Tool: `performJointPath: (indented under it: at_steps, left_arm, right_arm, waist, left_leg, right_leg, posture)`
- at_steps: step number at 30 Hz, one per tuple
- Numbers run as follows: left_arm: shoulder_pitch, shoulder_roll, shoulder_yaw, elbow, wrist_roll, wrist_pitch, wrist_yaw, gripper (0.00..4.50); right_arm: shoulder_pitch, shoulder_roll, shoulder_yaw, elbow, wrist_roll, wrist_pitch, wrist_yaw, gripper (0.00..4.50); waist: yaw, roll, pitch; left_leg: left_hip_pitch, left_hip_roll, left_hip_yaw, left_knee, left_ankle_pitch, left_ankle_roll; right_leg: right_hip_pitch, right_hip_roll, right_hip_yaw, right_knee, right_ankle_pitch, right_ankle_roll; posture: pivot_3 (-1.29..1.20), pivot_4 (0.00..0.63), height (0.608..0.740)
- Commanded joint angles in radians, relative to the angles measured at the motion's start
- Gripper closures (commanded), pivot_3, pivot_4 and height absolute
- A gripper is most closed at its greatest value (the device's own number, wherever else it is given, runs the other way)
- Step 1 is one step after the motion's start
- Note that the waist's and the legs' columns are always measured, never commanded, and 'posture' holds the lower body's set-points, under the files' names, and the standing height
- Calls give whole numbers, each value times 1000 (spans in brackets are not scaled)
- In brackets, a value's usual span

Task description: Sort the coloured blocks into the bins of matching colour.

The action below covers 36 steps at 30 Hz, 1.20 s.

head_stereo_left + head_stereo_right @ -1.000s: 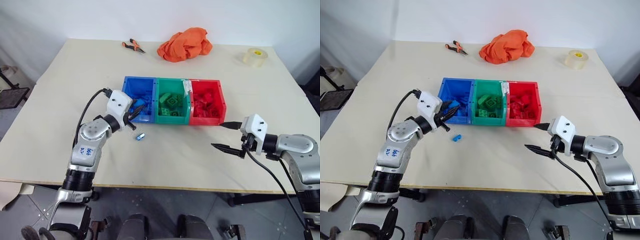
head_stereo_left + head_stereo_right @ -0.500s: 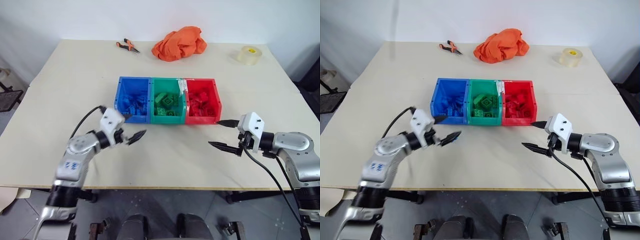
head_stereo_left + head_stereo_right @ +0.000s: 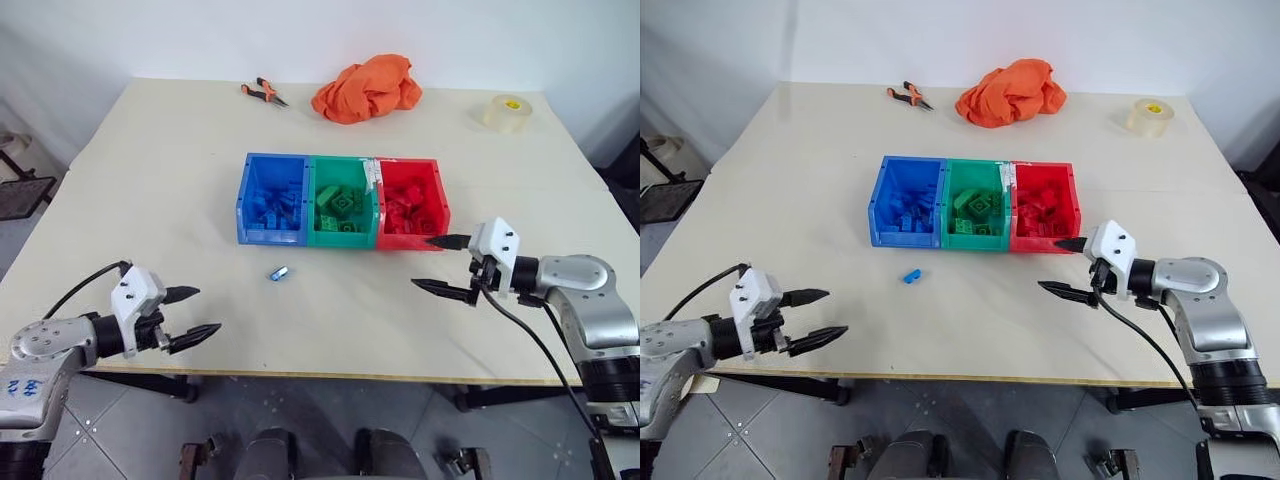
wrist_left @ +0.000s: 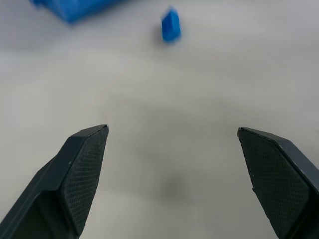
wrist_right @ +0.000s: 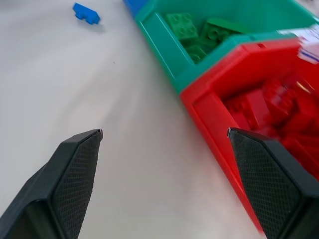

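Still, one blue brick lay outside, near the blue bin, and both wide-open, empty grippers, left and right, hung apart from it, so it risked staying unsorted.

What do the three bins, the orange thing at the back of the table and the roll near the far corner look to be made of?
Bins: moulded plastic by the look, smooth with a slight sheen, lipped rims, uniform blue, green and red. Orange thing: cloth, matte, crumpled into soft folds. Roll: probably clear or yellowish adhesive tape, translucent and glossy around a hollow core; the material is not certain from here.
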Motion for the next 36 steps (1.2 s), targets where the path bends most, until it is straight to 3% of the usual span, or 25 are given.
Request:
performJointPath:
  at_steps: [1,8,15,18,28,36]
  left_arm:
    - [-94,-54,-79,55,59,-48,49,86]
    - [-296,-200,-243,314,216,-191,120,86]
    - [-387,-280,-292,421,248,-246,117,86]
    - [-403,-294,-305,440,255,-246,103,705]
    - [-394,-255,-256,272,211,-156,117,3890]
    - [-506,-260,-177,182,172,-75,186,3970]
  right_arm:
    - [-12,-3,-10,-6,3,-18,2,309]
    - [9,-7,-25,-36,12,-5,-19,309]
    - [54,-20,-50,-82,21,13,-43,309]
    - [71,-21,-58,-100,24,20,-53,309]
    - [93,-21,-71,-116,23,24,-66,309]
    - [80,-9,-61,-100,19,10,-70,309]
  waist:
    - [1,0,0]
    - [7,-1,0]
    - [10,-1,-1]
    - [11,-1,-1]
    - [8,-1,-1]
    - [11,-1,-1]
  left_leg:
    - [0,0,0,0,0,0]
    - [1,0,5,0,0,0]
    - [1,0,6,1,0,0]
    - [1,0,6,1,0,1]
    - [1,0,6,2,0,1]
    - [0,0,5,2,0,1]
  right_leg:
    - [0,1,0,1,0,0]
    - [-1,3,-6,2,0,0]
    - [-1,3,-5,2,0,1]
    - [-1,3,-5,2,1,1]
    - [-1,4,-5,2,1,1]
    - [-1,3,-5,1,1,1]
  posture:
    - [0,150,740]
    - [0,150,740]
    - [0,150,740]
    - [0,150,740]
    - [0,150,740]
    - [0,150,740]
